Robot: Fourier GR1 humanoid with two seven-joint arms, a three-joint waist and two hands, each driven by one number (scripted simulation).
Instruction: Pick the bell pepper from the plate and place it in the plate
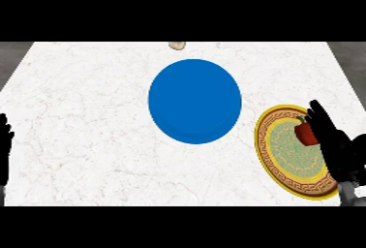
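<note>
1. Bell pepper (305, 133) – red, with a small green stem end at its top. It lies on the upper right part of the patterned plate (265, 145), inside the green middle field, well apart from the blue plate.
2. Patterned plate – gold rim with a dark key-pattern band and a pale green centre. It stands near the right edge of the counter (85, 121); its right side is covered by the right hand.
3. Blue plate (194, 101) – plain, single colour, at the middle of the counter. It sits just left of the patterned plate, with a narrow strip of counter showing between them. Nothing lies on it.
4. Right hand (337, 152) – black, over the right side of the patterned plate. Its fingers (318, 118) are stretched out and point away from the robot, running along the pepper's right flank and past the plate's far rim. They are not curled round the pepper. Whether they touch it cannot be told; hand and pepper overlap at the pepper's right edge.
5. Left hand (4, 145) – black, only partly in view at the left edge of the view. It is released, fingers up, holding nothing.
6. Small beige object (177, 45) – at the far edge of the counter, beyond the blue plate; too small to identify.
7. Counter – white marble-like top with faint veining.
</note>
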